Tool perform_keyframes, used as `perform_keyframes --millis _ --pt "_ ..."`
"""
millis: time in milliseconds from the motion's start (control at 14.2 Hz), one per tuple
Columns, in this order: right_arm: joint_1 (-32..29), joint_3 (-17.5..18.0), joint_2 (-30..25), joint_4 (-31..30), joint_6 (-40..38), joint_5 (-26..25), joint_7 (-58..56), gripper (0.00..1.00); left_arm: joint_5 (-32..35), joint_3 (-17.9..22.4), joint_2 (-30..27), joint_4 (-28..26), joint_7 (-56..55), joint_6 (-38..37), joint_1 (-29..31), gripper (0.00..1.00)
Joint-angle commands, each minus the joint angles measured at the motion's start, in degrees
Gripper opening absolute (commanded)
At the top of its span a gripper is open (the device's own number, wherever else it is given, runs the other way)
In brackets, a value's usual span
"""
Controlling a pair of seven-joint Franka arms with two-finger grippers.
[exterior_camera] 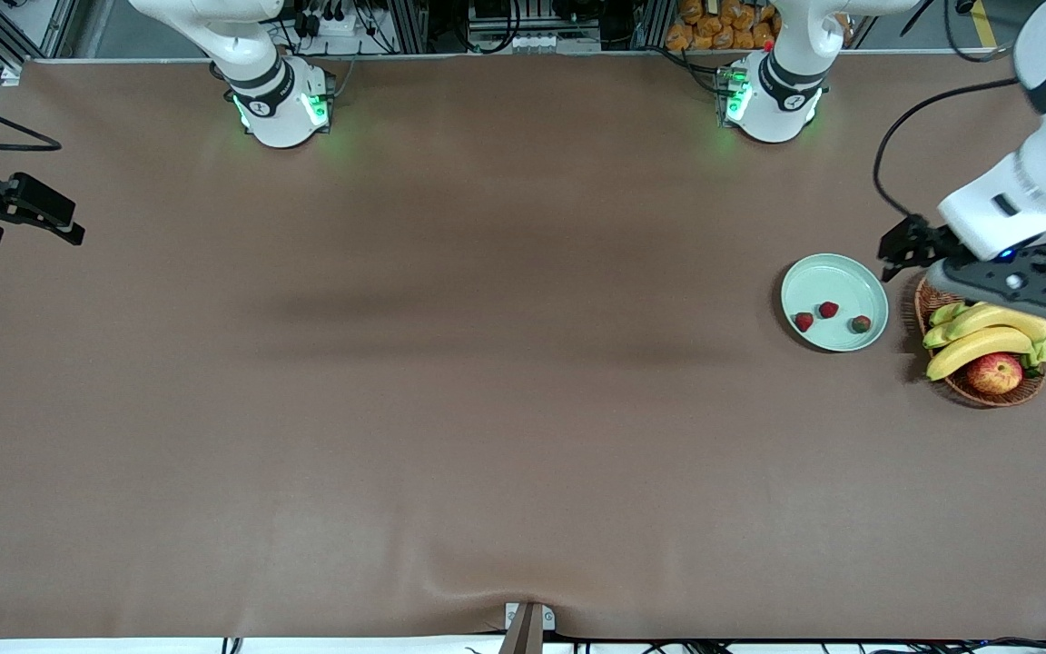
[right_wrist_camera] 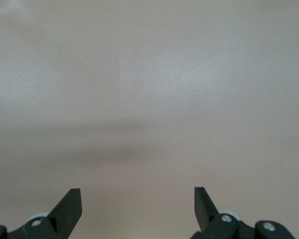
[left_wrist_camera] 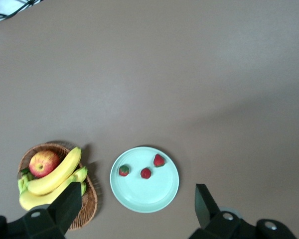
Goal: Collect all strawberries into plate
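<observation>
Desk [exterior_camera: 487,409] covered in brown sheet; everything sits toward the left arm's end.

Nearest the front camera: brown wicker basket [exterior_camera: 1027,389] holding an apple [exterior_camera: 994,372] and a bunch of bananas [exterior_camera: 981,338]. The apple lies at the basket's nearer edge, the bananas just farther from the camera, touching it.

Just beside the basket, toward the right arm's end and slightly farther from the camera: the plate [exterior_camera: 827,272], pale mint-green, not touching the basket. All three strawberries [exterior_camera: 829,310] lie in the plate, in its nearer half, spaced apart in a rough row; none touch each other. The left wrist view shows the same: three berries inside the rim, basket alongside.

Left pincer [exterior_camera: 904,247] hangs in the air over bare desk just beside the plate's rim and the basket's edge. Fingers [left_wrist_camera: 68,203] spread wide, released, holding nothing.

Right pincer [exterior_camera: 33,213] waits at the right arm's end of the desk, over bare sheet, well apart from the plate. Fingers [right_wrist_camera: 70,205] likewise spread, released, nothing between them.
</observation>
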Motion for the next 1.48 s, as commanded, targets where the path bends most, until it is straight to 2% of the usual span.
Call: perform_keyframes --millis 0,212,282,776,917,1199,1410 --pt "-0.22 0.12 0.13 0.73 -0.06 -1.05 0.37 1.00 -0.32 1.83 -4.88 -2.76 0.90 -2.20 -0.12 1.00" --pt "-0.30 0.12 0.13 0.73 -0.06 -0.88 0.37 1.00 -0.32 2.02 -11.20 -7.14 0.99 -3.44 -0.03 1.00" --pt "-0.30 0.12 0.13 0.73 -0.06 -0.96 0.20 1.00 -0.32 2.02 -11.74 -7.94 0.91 -3.44 -0.03 1.00" --pt "0.66 -0.14 0.13 0.65 -0.14 -1.14 0.11 1.00 -0.41 2.81 -6.75 -0.75 -6.81 -2.30 -0.91 1.00" --pt "1.97 -1.89 0.13 0.73 -0.14 -1.05 0.19 1.00 -0.41 2.81 -5.86 0.66 -11.12 -2.39 -1.00 1.00" --pt "1.89 -2.51 0.13 0.65 -0.32 -0.96 0.19 1.00 -2.42 2.81 -4.90 4.35 -11.14 -3.09 -0.91 1.00" --pt "1.98 -2.51 0.13 0.65 -0.32 -0.96 0.19 1.00 -3.05 2.81 -4.90 4.44 -11.40 -4.59 -1.00 1.00"
